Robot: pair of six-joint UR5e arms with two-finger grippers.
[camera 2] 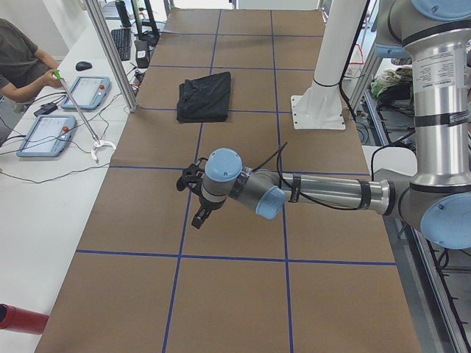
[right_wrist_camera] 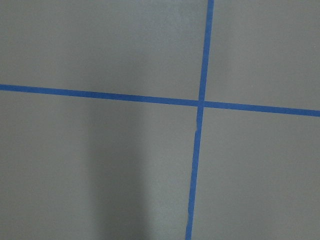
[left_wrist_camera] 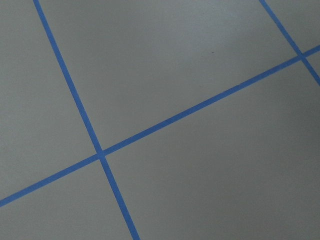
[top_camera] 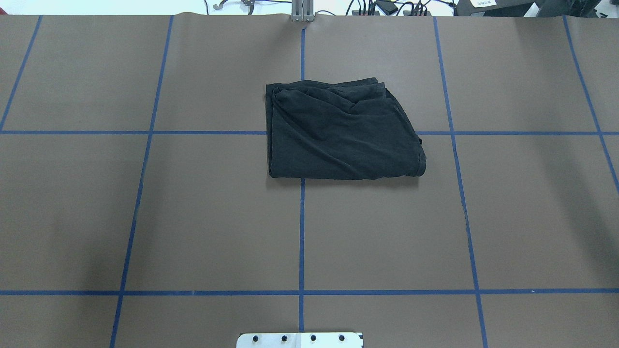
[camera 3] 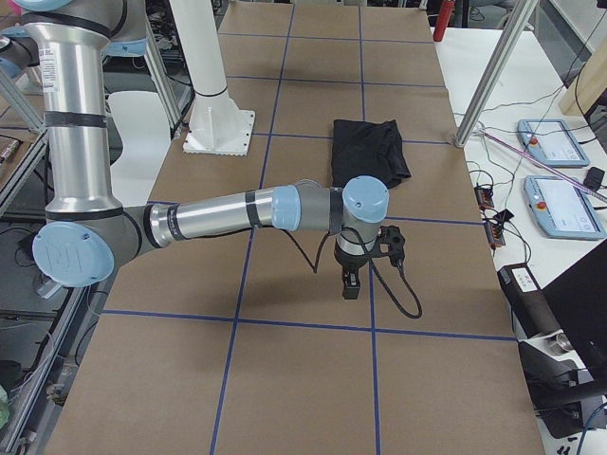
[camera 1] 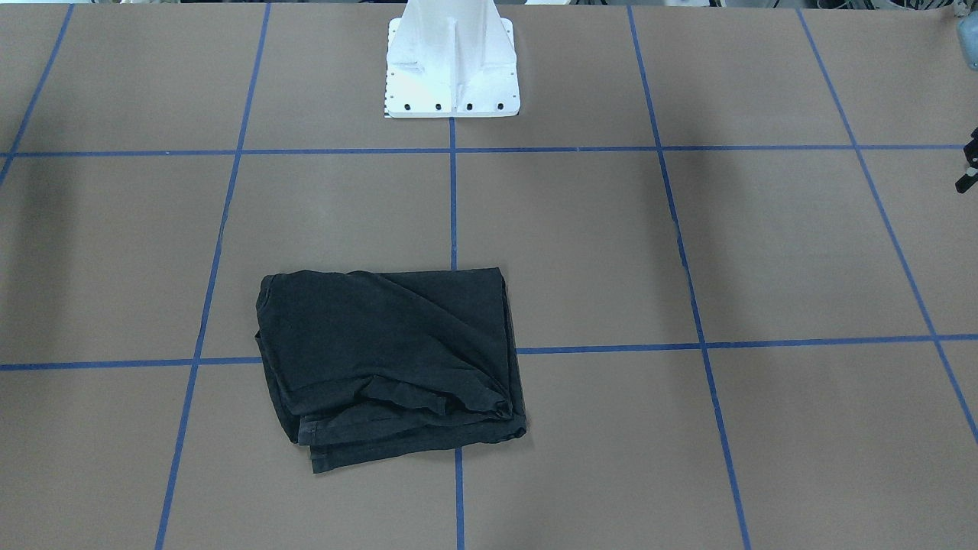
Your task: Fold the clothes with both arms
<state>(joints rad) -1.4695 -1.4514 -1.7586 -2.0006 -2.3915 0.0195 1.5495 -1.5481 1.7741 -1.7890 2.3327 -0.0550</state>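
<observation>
The black t-shirt lies folded into a rough rectangle on the brown table, also in the overhead view. Its logo and collar are hidden. No gripper touches it. My left arm reaches over the table, well away from the shirt. The left gripper points down, empty; I cannot tell if it is open. A sliver of it shows at the front view's right edge. My right arm mirrors it on the other side. The right gripper hangs over bare table; its state cannot be told.
The white mounting base stands at the table's robot side. Blue tape lines grid the table. An operator and control tablets are on a side bench behind metal posts.
</observation>
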